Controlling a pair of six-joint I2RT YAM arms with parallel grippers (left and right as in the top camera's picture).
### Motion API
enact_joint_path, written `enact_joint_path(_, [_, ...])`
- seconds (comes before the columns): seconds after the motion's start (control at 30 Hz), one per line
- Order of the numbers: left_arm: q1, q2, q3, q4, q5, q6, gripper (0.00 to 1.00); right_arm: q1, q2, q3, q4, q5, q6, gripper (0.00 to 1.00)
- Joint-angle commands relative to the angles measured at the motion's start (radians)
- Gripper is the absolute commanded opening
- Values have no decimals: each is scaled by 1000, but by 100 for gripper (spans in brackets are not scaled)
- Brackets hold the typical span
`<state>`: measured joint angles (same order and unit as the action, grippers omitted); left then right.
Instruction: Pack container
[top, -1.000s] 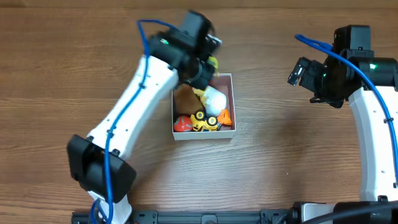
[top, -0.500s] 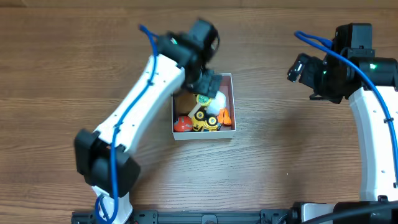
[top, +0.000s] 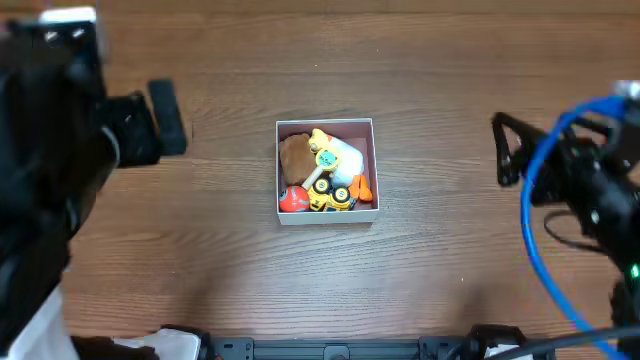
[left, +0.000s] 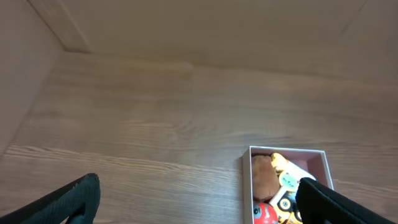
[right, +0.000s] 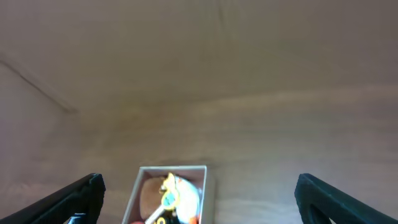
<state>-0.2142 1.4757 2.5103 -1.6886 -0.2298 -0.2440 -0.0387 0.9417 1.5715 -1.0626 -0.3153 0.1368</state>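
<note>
Seen from overhead, the container (top: 328, 215) sits mid-table (top: 450, 290), well apart from every edge and heaped with small toys (top: 325, 175). Its thin walls look light and easily bent, so I judge that pinching one wall's rim near a corner is safer than squeezing across it. In the left wrist view the left gripper (left: 199, 182) hangs with jaws spread wide and empty, the box near its right finger; in the right wrist view the right gripper (right: 199, 180) is also released, the box lies below between its fingers, and nothing stands in the way.
</note>
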Motion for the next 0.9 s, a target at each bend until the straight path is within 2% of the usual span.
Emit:
enact_joint_path(0.0, [5, 29, -2, 0, -24, 11, 100, -1, 0, -2, -6, -1, -10, 100])
enact_joint_path(0.27, [5, 40, -2, 0, -24, 12, 100, -1, 29, -2, -76, -1, -10, 100])
enact_joint_path(0.67, [5, 40, -2, 0, -24, 12, 100, -1, 48, -3, -23, 2, -13, 100])
enact_joint_path(0.77, [5, 40, -2, 0, -24, 12, 100, -1, -21, -50, 23, 86, -15, 100])
enact_joint_path(0.87, [5, 40, -2, 0, -24, 12, 100, -1, -173, -224, 120, 153, -15, 100])
